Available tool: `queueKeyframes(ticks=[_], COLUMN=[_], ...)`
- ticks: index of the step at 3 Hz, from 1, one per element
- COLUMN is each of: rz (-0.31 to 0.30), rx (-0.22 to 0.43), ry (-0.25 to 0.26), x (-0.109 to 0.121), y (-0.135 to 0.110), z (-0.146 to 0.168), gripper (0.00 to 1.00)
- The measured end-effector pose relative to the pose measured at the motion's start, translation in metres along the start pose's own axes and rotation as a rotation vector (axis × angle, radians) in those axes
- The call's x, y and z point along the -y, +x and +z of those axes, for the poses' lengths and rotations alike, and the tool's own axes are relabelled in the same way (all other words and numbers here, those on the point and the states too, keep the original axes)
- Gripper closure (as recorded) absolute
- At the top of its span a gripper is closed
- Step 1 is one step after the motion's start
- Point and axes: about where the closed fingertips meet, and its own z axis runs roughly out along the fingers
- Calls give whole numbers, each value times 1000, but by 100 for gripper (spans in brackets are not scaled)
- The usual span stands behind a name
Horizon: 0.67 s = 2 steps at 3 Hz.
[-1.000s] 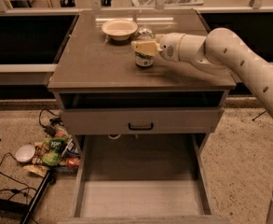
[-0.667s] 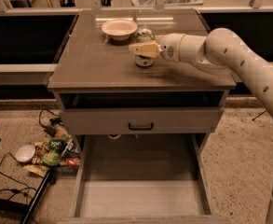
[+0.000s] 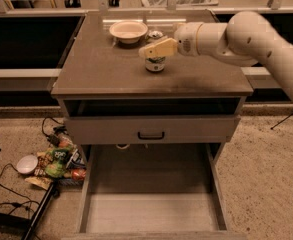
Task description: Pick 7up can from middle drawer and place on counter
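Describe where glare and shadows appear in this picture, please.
Camera view: a pale glare band runs along the back edge of the counter, behind the bowl; the claw is at the side of the 7up can, with a dim patch right of it; the middle drawer has a lit front floor and a dark back.

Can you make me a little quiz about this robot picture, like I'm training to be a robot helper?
1. Fill in the blank: the middle drawer is pulled ____.
2. True or false: the 7up can stands upright on the counter.
3. Where is the gripper?
A) inside the middle drawer
B) right at the side of the 7up can
C) under the counter

Key: 1 open; 2 true; 3 B.
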Motion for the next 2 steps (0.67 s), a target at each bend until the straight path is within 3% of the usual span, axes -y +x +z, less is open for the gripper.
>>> queueKeyframes(ticks=[1,2], rz=[-227,-385], rx=[-152,-206], ry=[51,123], x=[-5,-15], y=[-30,-59], z=[-60,-126], gripper=[0,0])
